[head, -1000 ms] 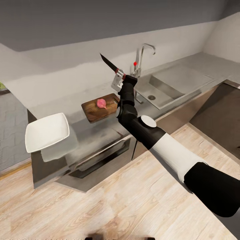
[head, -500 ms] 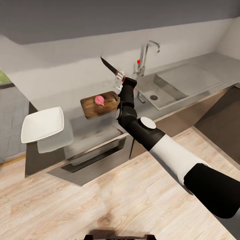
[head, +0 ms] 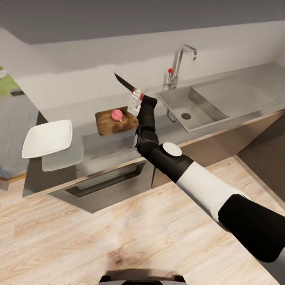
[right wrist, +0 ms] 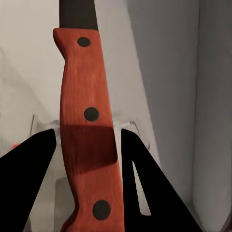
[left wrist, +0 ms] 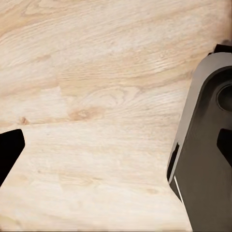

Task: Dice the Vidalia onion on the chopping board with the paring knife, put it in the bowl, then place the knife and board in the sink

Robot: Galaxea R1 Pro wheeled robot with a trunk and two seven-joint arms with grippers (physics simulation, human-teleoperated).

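The pink, rounded Vidalia onion (head: pixel 117 114) sits whole on the brown wooden rectangular chopping board (head: pixel 107 123), which lies flat on the long smooth grey countertop (head: pixel 95 142) to the left of the sink. Just beside the board's right end, the right gripper (head: pixel 135 103) is clamped on the red wooden handle of the slim paring knife (head: pixel 126 84), whose dark pointed blade angles up and to the left above the board, clear of the onion. From the right wrist camera, the knife's red riveted handle (right wrist: pixel 89 135) stands squeezed between the two dark fingers (right wrist: pixel 26 164), the blade running on past them toward the pale wall.

The black-and-white right arm (head: pixel 190 174) reaches in from the lower right across the pale wood-plank floor (head: pixel 79 237) to the counter's edge. The rectangular stainless-steel sink (head: pixel 198 105) with its round drain lies to the right of the board, a flat drainboard alongside it, and the chrome tap with a small red knob (head: pixel 180 65) rises behind the basin. The white shallow square bowl (head: pixel 48 137) rests well apart, at the countertop's far left end. Dark grey cabinets (head: pixel 107 186) run beneath the worktop.

The left wrist camera looks down on the floor planks (left wrist: pixel 96 106), with a grey part of the robot's body (left wrist: pixel 208 145) at one side and a dark fingertip (left wrist: pixel 8 152) of the left gripper at the frame's edge; how wide its jaws stand cannot be told.
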